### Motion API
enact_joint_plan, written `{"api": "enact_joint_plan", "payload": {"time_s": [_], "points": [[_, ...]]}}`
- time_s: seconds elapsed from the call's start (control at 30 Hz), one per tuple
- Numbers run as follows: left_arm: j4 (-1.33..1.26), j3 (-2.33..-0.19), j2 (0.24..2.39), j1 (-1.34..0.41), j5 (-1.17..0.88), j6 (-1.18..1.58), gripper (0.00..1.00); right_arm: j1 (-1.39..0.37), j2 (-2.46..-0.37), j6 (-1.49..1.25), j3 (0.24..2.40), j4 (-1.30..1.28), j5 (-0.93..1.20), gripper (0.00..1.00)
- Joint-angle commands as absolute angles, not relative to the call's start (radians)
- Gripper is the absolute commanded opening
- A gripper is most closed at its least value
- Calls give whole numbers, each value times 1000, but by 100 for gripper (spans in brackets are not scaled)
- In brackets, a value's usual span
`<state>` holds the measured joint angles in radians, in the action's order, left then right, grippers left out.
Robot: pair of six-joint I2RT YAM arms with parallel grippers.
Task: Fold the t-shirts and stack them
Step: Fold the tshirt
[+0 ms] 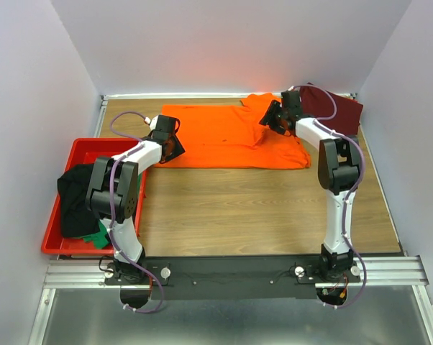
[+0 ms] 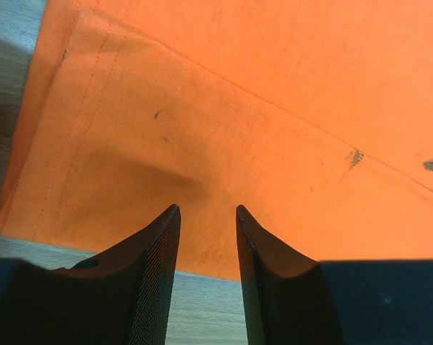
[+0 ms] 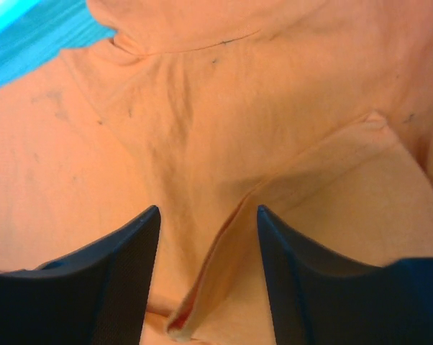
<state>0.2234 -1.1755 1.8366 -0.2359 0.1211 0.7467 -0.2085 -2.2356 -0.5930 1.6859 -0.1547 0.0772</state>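
The orange t-shirt (image 1: 231, 135) lies spread across the far middle of the table. My left gripper (image 1: 175, 146) is open at its left hem corner; in the left wrist view the shirt's hem (image 2: 224, 144) lies just beyond my open gripper (image 2: 208, 210), with nothing held. My right gripper (image 1: 268, 121) is open over the shirt's right part near a sleeve; in the right wrist view a raised fold of orange cloth (image 3: 224, 251) stands between my open gripper's (image 3: 208, 210) jaws. A dark maroon t-shirt (image 1: 335, 108) lies at the far right corner. Black (image 1: 76, 201) and green (image 1: 98, 236) shirts lie in the red bin.
The red bin (image 1: 83, 149) stands at the table's left edge. White walls close in the back and both sides. Bare wooden tabletop (image 1: 260, 208) lies between the orange shirt and the arm bases.
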Motion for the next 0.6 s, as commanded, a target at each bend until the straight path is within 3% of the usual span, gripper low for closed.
{"api": "enact_joint_plan", "payload": {"time_s": [0.0, 0.17, 0.27, 0.4, 0.57], "points": [[216, -1184, 1841, -239, 114, 735, 45, -213, -2183, -561, 1694, -152, 46, 67], [221, -1190, 1835, -239, 110, 736, 44, -213, -2091, -554, 1611, -153, 14, 65], [222, -1192, 1829, -239, 112, 738, 44, -213, -2022, -568, 1517, -150, 5, 55], [222, -1190, 1827, -239, 107, 741, 45, -213, -1951, -563, 1402, -144, -41, 33], [216, -1186, 1829, -239, 103, 745, 44, -222, -1969, -551, 1373, -141, -20, 25]]}}
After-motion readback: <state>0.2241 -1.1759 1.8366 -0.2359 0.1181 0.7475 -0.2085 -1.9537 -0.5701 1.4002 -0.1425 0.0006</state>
